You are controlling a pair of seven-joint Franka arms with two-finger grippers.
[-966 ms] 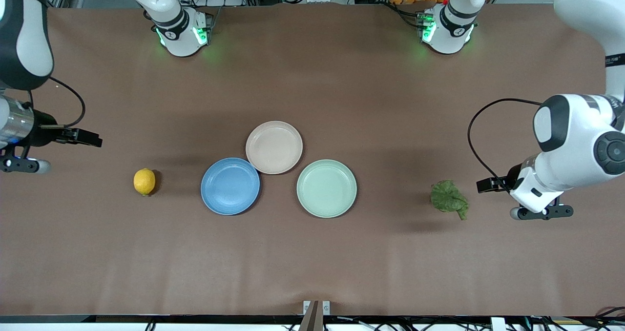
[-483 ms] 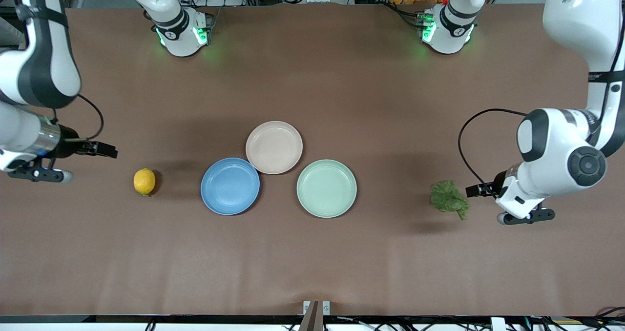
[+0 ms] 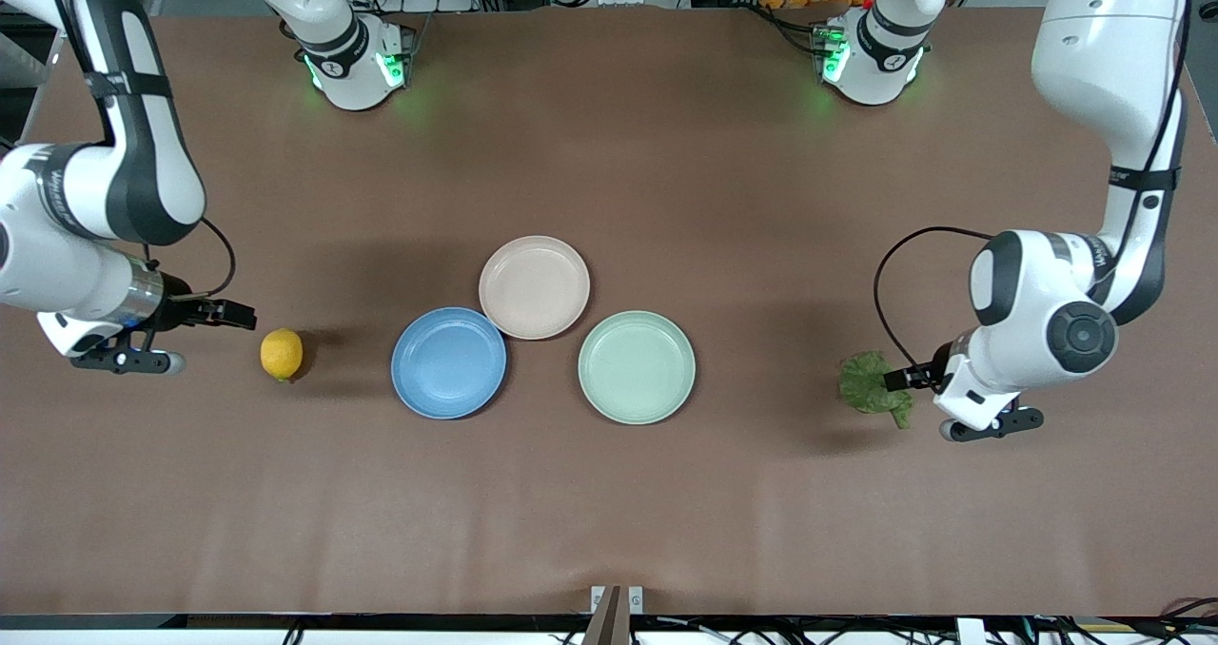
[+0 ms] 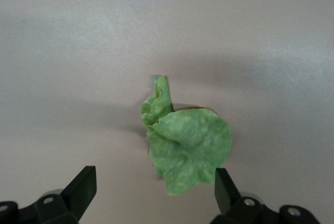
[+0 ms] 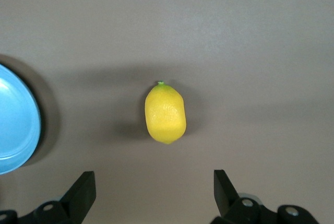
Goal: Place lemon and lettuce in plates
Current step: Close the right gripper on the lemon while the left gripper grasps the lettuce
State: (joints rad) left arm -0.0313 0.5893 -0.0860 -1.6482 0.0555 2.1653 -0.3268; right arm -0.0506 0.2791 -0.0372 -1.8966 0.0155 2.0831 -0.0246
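The yellow lemon [image 3: 282, 354] [image 5: 165, 113] lies on the brown table toward the right arm's end, beside the blue plate [image 3: 448, 362] [image 5: 15, 125]. The beige-pink plate [image 3: 534, 287] touches the blue one and both are empty. The dark green lettuce [image 3: 871, 386] [image 4: 188, 148] lies toward the left arm's end. My right gripper [image 3: 128, 360] [image 5: 154, 190] hangs open above the table just short of the lemon, nothing between its fingers. My left gripper [image 3: 990, 424] [image 4: 155, 190] hangs open at the lettuce's edge, one finger [image 4: 225, 187] beside the leaf.
A mint-green plate [image 3: 637, 367] sits empty beside the blue and beige ones, between them and the lettuce. The two arm bases [image 3: 357, 65] [image 3: 871, 55] stand at the table's back edge. Brown cloth stretches bare along the front edge.
Both arms have swung inward: the right gripper toward the lemon, the left gripper toward the lettuce. Both stayed open. Lemon, lettuce and plates have not moved.
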